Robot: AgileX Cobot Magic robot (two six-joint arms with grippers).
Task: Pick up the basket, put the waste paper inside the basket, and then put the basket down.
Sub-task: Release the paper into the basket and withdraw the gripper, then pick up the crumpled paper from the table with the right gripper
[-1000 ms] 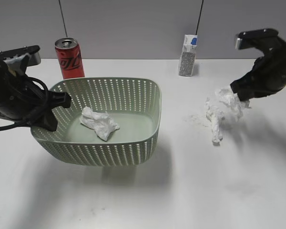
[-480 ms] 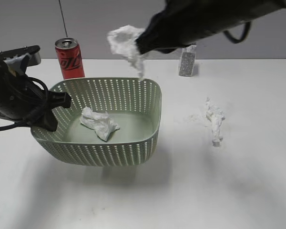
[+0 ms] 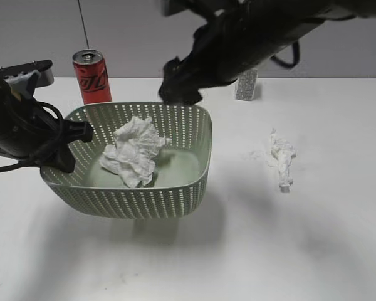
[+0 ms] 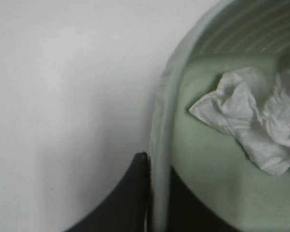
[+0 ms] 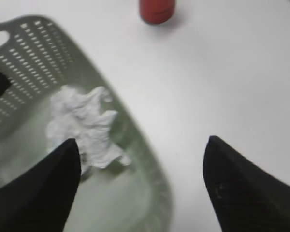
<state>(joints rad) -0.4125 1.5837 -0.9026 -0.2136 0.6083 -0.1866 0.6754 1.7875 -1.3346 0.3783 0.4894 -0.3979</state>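
The sage-green basket (image 3: 194, 182) is held a little off the table, its shadow lying below it. My left gripper (image 3: 72, 147) is shut on its left rim; in the left wrist view the fingers (image 4: 159, 166) pinch the rim (image 4: 160, 121). Two crumpled white waste paper wads (image 3: 135, 150) lie inside, one on top of the other, and show in the left wrist view (image 4: 246, 111) and the right wrist view (image 5: 82, 123). My right gripper (image 3: 178, 94) hovers over the basket's far right rim (image 5: 135, 125), with its jaws (image 5: 141, 141) open and empty.
A thin torn strip of white paper (image 3: 282, 160) lies on the table right of the basket. A red cola can (image 3: 92, 76) stands behind the basket at the back left. A white-and-grey carton (image 3: 246, 84) stands at the back, partly hidden by my right arm.
My right gripper carried a wad from the table's right side to above the basket, opened and let it go. The wad now lies on the first one. The left arm has not moved.
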